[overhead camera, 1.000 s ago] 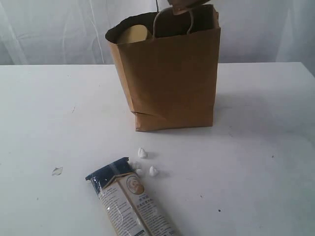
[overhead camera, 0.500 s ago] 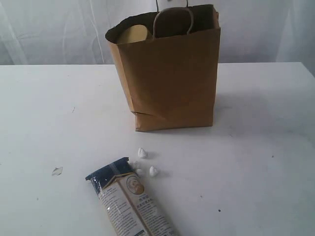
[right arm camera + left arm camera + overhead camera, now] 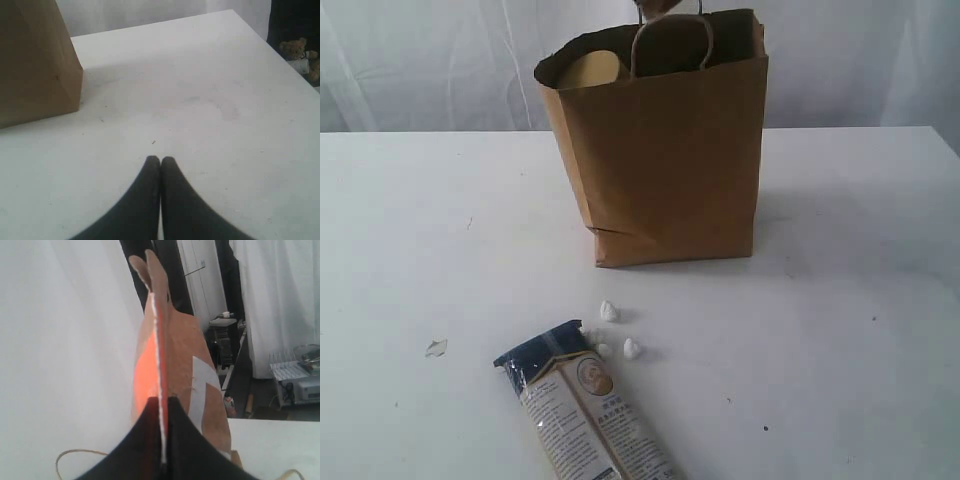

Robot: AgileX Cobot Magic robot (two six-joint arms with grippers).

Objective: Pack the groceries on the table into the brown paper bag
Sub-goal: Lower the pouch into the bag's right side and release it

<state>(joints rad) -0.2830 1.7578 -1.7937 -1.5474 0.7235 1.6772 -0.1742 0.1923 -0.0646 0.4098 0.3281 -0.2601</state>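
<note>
The brown paper bag [image 3: 665, 170] stands upright in the middle of the white table [image 3: 860, 300]. In front of it lie the small white lumps [image 3: 610, 311] and the long blue-topped noodle packet [image 3: 582, 405]. The left gripper [image 3: 162, 405] is high up above the bag's handles, pinching the edge of the brown red-labelled pouch [image 3: 175, 365]. The right gripper [image 3: 160, 161] hangs low over the bare table beside the bag, with its jaws pressed together and holding nothing.

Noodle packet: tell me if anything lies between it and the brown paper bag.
Only the small white lumps lie on the table between the noodle packet and the brown paper bag. They are low and loose, so a lifted packet should likely clear them. The bag's mouth stands open.
</note>
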